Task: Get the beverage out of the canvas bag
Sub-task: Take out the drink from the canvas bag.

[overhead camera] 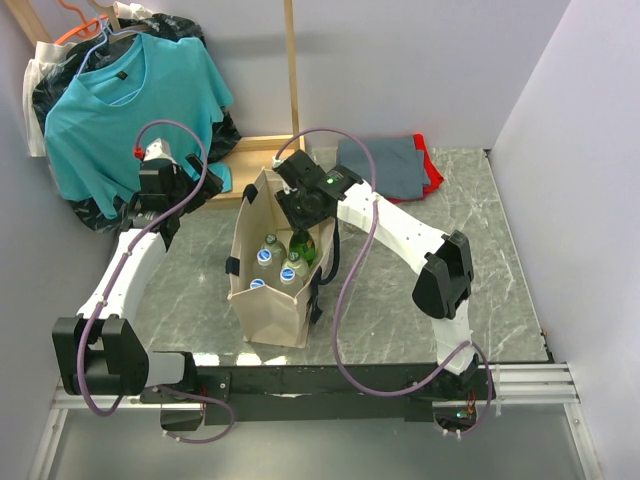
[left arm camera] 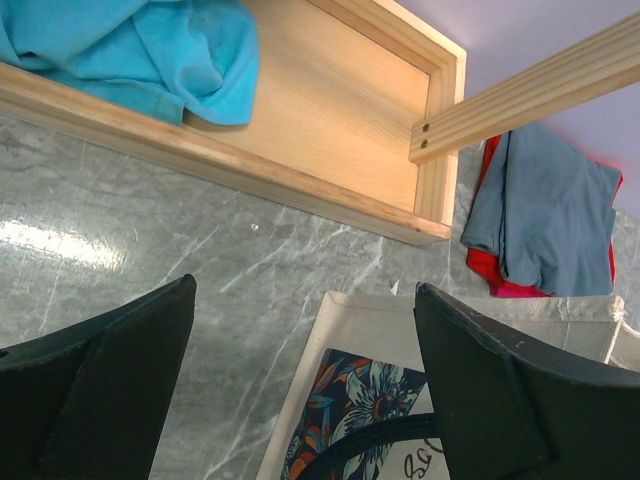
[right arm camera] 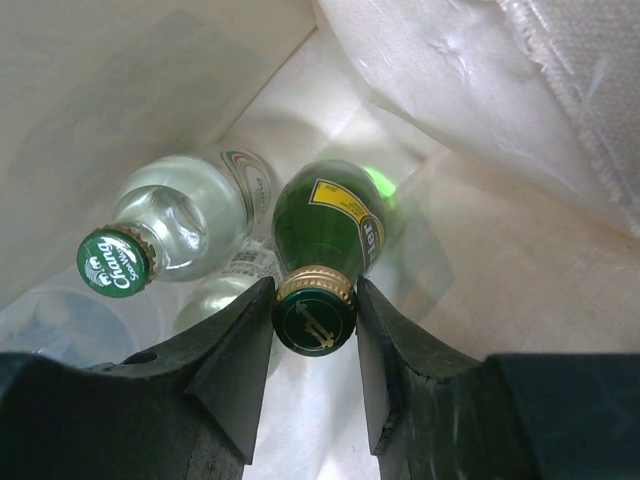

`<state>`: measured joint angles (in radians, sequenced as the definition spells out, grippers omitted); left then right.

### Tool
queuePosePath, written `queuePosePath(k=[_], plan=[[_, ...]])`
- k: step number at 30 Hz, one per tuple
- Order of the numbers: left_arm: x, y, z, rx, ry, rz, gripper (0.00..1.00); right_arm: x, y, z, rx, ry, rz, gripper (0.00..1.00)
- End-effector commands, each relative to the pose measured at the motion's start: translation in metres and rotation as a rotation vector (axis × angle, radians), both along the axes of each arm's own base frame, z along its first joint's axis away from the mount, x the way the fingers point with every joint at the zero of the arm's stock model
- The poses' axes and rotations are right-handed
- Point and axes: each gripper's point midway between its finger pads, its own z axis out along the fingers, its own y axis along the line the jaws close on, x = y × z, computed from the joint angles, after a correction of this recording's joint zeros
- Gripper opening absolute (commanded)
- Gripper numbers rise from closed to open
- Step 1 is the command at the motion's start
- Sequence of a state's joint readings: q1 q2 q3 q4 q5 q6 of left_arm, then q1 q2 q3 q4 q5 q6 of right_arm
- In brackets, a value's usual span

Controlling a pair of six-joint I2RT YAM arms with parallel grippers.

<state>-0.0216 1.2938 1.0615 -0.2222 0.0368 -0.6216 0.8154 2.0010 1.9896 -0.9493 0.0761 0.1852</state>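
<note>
The beige canvas bag stands open in the middle of the table, with several bottles upright inside. My right gripper reaches down into the bag's mouth. In the right wrist view this gripper is part open around the neck of a green glass bottle, one finger on either side of its gold collar just under the green cap. A clear bottle with a green Chang cap leans beside it on the left. My left gripper hangs open over the table above a corner of the bag, holding nothing.
A wooden frame stands at the back with a teal shirt hanging over a black plastic bag. Grey and red cloths lie at the back right. The bag's black strap sits under the left gripper.
</note>
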Motion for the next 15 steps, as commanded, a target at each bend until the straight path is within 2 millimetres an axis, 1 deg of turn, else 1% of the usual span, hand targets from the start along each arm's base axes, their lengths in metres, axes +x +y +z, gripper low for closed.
queuePosePath(k=[1, 9, 12, 13, 15], plan=[[0.0059, -0.0033, 0.0094, 0.002, -0.039, -0.012, 0.96, 0.001, -0.0019, 0.0182, 0.029, -0.021, 0.001, 0.46], [0.007, -0.0021, 0.0089, 0.004, -0.038, -0.009, 0.96, 0.0068, -0.0021, 0.0118, 0.015, -0.013, -0.007, 0.46], [0.0075, -0.0028, 0.0085, 0.002, -0.036, -0.009, 0.96, 0.0094, -0.0014, 0.0166, 0.026, -0.017, -0.009, 0.41], [0.0077, -0.0027, 0.008, 0.002, -0.038, -0.011, 0.96, 0.0077, 0.0004, 0.0168, 0.031, -0.013, 0.001, 0.38], [0.0083, -0.0035, 0.0074, 0.0, -0.034, -0.015, 0.96, 0.0088, -0.0005, 0.0174, 0.029, -0.017, 0.001, 0.36]])
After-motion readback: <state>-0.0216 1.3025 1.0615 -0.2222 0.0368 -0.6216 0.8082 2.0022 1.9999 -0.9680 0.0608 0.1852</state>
